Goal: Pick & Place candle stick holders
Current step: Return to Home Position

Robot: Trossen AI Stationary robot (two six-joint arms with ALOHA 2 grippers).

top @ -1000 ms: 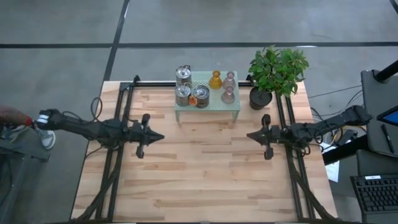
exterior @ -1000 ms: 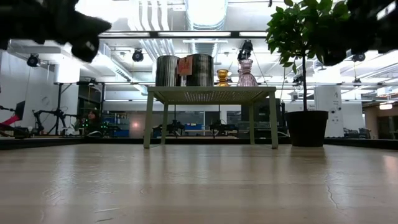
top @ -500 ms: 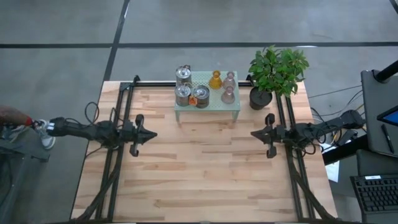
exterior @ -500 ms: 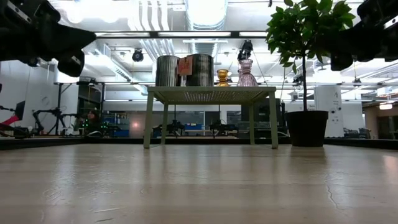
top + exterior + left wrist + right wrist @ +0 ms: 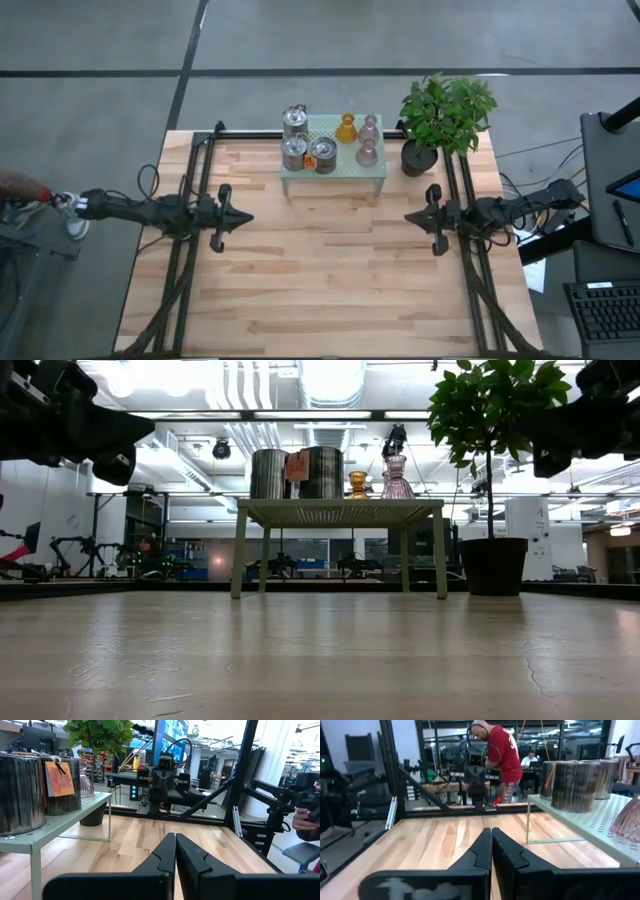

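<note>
Six candle stick holders stand on a pale green mesh shelf (image 5: 340, 172) at the table's far middle. They are three silvery round jars (image 5: 294, 152), one of them with an orange tag (image 5: 323, 156), an amber bottle-shaped piece (image 5: 346, 129) and two pale pink ones (image 5: 367, 153). My left gripper (image 5: 248, 216) is shut and empty at the table's left, near the shelf's near side. My right gripper (image 5: 408, 217) is shut and empty at the table's right. Both point at each other and show shut in their wrist views (image 5: 175, 836) (image 5: 492, 830).
A potted green plant (image 5: 445, 110) stands right of the shelf at the far right corner. Bare wooden table top (image 5: 330, 270) lies between the grippers and toward the near edge. A person in a red shirt (image 5: 497, 750) stands beyond the table's left side.
My left gripper has drawn back toward the table's left edge. My right gripper has drawn back a little toward the right edge. Both have stayed shut. The holders have not moved.
</note>
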